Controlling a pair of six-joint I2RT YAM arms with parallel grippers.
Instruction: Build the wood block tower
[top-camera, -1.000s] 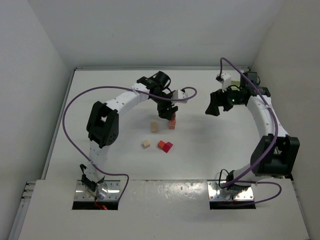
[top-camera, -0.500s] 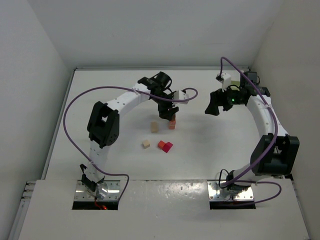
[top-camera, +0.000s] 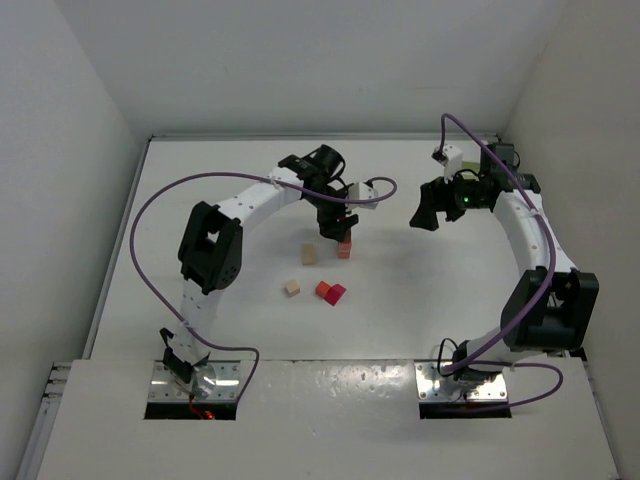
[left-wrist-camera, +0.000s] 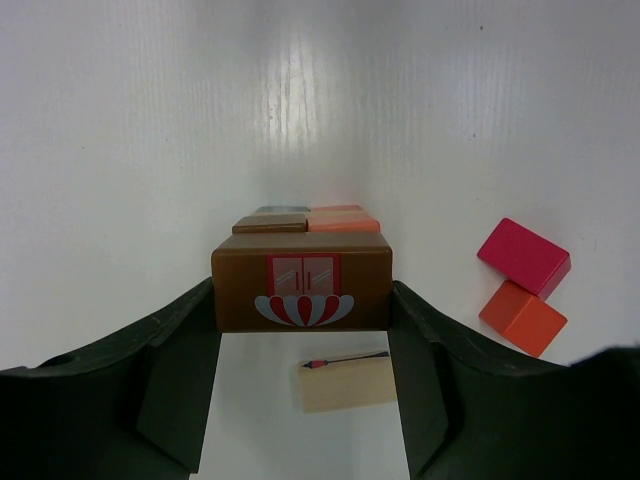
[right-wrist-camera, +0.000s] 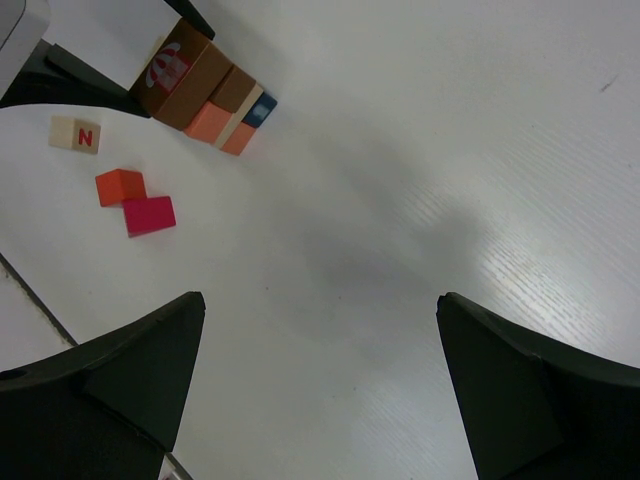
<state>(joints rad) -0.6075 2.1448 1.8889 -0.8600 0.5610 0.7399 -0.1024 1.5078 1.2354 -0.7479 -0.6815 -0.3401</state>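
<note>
The tower stands mid-table, a narrow column of orange, pale and brown blocks. My left gripper is right over it, shut on a dark brown block with a red and white picture. That block lies across the column's top blocks, and both fingers press its ends. Loose wood blocks lie nearby: a pale block, another pale block, and a red and magenta pair. My right gripper hangs open to the tower's right with nothing between its fingers.
The white table's back edge and side walls close in the work area. Purple cables loop over both arms. In the right wrist view the tower sits at the upper left, with the loose orange block and magenta block near it.
The left arm's elbow has shifted slightly to the right; its gripper stays at the tower with the brown block. The right arm has not moved.
</note>
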